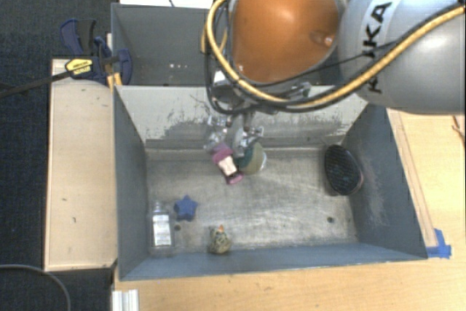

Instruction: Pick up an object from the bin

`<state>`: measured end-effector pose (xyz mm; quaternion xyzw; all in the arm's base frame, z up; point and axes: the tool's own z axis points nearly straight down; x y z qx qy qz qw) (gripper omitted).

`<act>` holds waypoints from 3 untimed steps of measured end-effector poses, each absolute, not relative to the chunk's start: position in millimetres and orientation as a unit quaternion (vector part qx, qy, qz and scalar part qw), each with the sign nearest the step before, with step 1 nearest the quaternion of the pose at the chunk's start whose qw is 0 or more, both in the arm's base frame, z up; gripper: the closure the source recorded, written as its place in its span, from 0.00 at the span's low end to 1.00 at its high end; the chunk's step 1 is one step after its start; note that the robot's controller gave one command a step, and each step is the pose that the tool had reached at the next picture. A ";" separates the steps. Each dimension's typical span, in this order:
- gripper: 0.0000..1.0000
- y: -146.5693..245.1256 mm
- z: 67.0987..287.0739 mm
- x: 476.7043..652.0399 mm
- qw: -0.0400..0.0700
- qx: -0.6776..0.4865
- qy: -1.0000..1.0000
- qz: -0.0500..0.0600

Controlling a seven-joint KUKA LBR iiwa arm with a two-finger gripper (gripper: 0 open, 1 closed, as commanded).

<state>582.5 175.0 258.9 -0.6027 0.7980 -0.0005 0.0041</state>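
one pink block just beneath the pincer, pincer state impossible to tell

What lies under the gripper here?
Under the gripper, a pink-and-white block and a grey-green round thing, side by side. The arm hides the bin wall behind them.

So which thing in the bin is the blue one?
The little star-shaped thing, low on the left of the bin, right beside the clear bottle. The others are pink, black, clear, grey-green or brownish.
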 end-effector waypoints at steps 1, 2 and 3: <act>1.00 129.8 186.8 553.8 -0.004 -0.598 0.802 0.002; 1.00 134.8 269.3 549.0 0.004 -0.737 0.676 -0.002; 1.00 148.1 208.1 561.3 0.000 -0.705 0.709 0.002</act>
